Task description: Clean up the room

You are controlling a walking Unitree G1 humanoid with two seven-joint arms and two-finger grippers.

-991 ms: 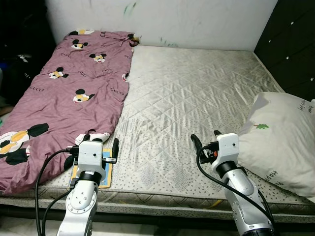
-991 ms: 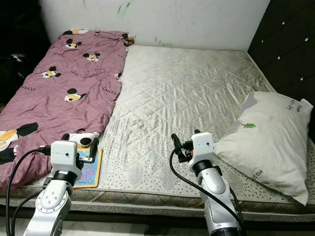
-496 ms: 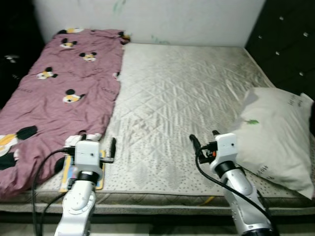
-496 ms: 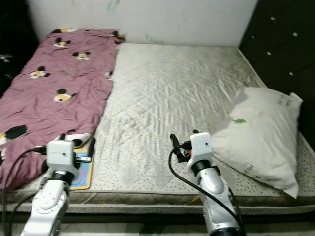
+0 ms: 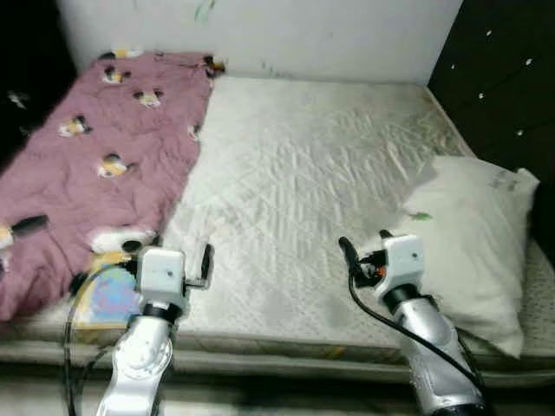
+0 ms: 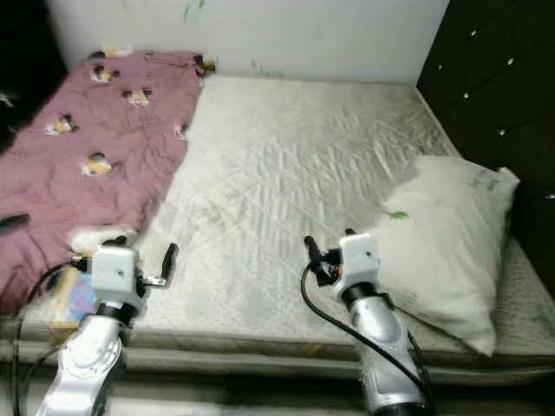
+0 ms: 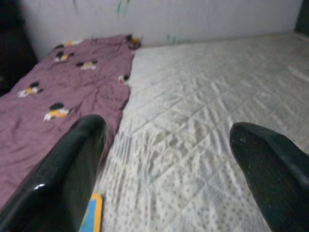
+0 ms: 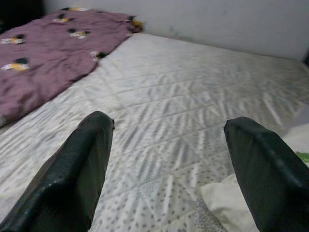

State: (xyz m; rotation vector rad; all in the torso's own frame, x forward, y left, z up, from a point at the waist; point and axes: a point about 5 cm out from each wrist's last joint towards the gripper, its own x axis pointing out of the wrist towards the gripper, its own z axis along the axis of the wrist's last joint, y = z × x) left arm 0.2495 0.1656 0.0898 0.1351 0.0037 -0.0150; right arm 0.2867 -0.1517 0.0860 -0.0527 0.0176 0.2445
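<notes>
Two robot grippers hang over the bed's near edge.
Left gripper [image 7: 164, 159] and right gripper [image 8: 169, 164] have fingers apart, holding nothing. On the bed [image 5: 295, 173], blanket [image 5: 78, 165] at 10 o'clock, pillow [image 5: 468, 225] at 3, book [image 5: 100, 299] at 8.

Mattress [image 5: 295, 191]: bare, pale grey-white, quilted in a diamond pattern with fine dark speckling toward the near edge; lies flat, its far end meeting the wall. Surface lightly creased.

Wall [image 5: 347, 39]: white, scuffed, with small green marks [image 5: 205, 10] high up and fainter ones low, just above the mattress.

Panel [image 5: 507, 78]: black, with small pale studs, standing along the mattress's right side.
</notes>
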